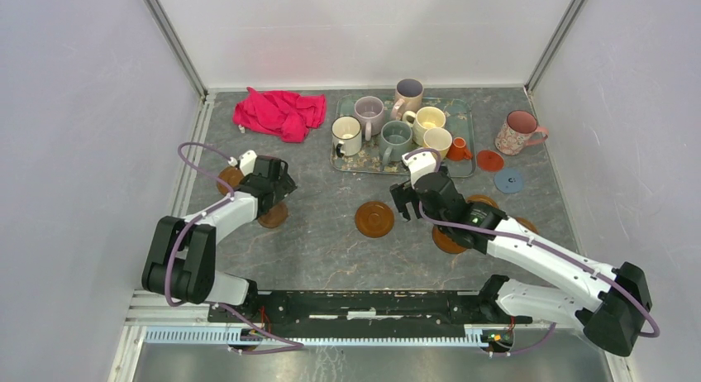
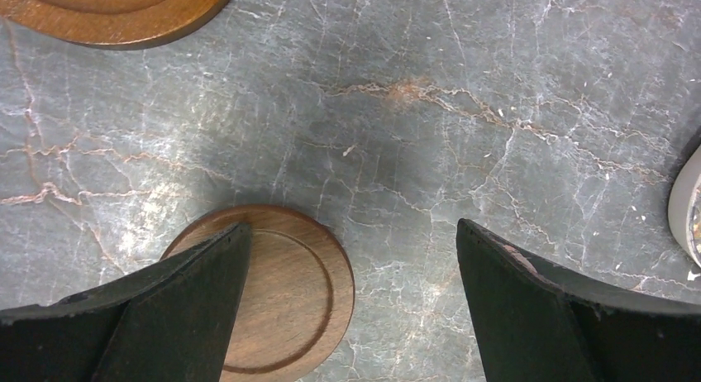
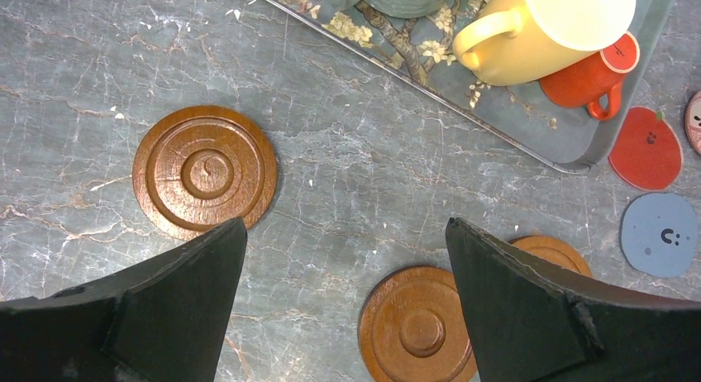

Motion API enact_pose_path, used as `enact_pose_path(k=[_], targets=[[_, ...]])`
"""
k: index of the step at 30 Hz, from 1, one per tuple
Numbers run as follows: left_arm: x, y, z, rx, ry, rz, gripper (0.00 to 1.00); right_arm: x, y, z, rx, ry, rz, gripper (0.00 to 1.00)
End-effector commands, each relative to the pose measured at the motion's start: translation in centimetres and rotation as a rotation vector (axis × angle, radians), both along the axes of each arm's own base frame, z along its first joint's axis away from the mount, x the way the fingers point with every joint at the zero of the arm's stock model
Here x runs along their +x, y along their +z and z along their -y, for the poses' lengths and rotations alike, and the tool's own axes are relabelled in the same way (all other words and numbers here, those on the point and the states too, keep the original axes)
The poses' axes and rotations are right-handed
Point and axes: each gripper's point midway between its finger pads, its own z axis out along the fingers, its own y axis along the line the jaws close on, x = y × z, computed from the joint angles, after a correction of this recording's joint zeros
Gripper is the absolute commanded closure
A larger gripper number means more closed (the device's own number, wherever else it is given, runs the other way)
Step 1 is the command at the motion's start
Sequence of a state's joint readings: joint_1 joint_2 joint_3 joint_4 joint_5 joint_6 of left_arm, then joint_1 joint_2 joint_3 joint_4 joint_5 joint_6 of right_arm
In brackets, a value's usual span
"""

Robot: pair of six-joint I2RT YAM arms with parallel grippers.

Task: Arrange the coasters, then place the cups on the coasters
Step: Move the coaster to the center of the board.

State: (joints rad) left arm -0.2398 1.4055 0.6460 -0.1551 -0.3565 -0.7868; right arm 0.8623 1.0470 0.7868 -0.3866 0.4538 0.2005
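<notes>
Top external gives me eight coasters (image 1: 374, 219) on the worktop (image 1: 331, 250): six brown, some partly under the arms, plus a red coaster (image 1: 489, 160) and a blue coaster (image 1: 508, 180) off to the right of the right gripper (image 3: 345, 221). Two brown ones flank the left gripper (image 2: 354, 225). Seven cups (image 1: 395, 136) crowd the teal tray (image 1: 347, 169) just beyond the right gripper; a floral cup (image 1: 519, 132) stands alone further right. A red cloth (image 1: 279, 113) lies beyond the left gripper. Both grippers are spread wide, holding nothing.
</notes>
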Motion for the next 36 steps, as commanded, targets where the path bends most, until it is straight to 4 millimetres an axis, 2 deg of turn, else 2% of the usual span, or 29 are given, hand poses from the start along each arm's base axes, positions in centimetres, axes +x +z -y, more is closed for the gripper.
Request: enact_pose_path(k=[1,5,8,11,13,16,21,27,32,36], targets=[[0.3,-0.4,1.0,-0.035,-0.056,-0.019,0.00,0.1,1.5,0.3,0.013,-0.010,0.037,0.02],[0.1,0.4,1.5,-0.058,-0.074,-0.006,0.00,0.0,1.5,0.5,0.017,-0.014,0.039,0.02],[-0.2,1.8,2.2,-0.061,-0.107,0.011,0.00,0.0,1.6,0.5,0.023,-0.014,0.040,0.02],[-0.6,3.6,3.3,-0.061,-0.147,0.036,0.00,0.0,1.6,0.5,0.029,-0.018,0.044,0.02],[-0.9,4.8,4.9,-0.076,-0.196,0.059,0.00,0.0,1.7,0.6,0.032,-0.024,0.048,0.02],[-1.4,5.7,8.4,-0.085,-0.289,0.070,0.00,0.1,1.9,0.9,0.039,-0.045,0.060,0.02],[-2.3,6.3,16.2,-0.101,-0.460,0.067,0.00,0.3,3.4,1.6,0.066,-0.084,0.101,0.02],[-3.4,5.9,24.4,-0.094,-0.656,0.045,0.00,0.2,4.8,2.8,0.089,-0.126,0.144,0.02],[-5.0,4.9,28.6,-0.087,-0.771,0.014,0.00,0.1,4.9,3.1,0.080,-0.135,0.140,0.02],[-6.2,4.1,30.6,-0.085,-0.830,-0.008,0.00,0.0,4.9,2.9,0.096,-0.135,0.140,0.02]])
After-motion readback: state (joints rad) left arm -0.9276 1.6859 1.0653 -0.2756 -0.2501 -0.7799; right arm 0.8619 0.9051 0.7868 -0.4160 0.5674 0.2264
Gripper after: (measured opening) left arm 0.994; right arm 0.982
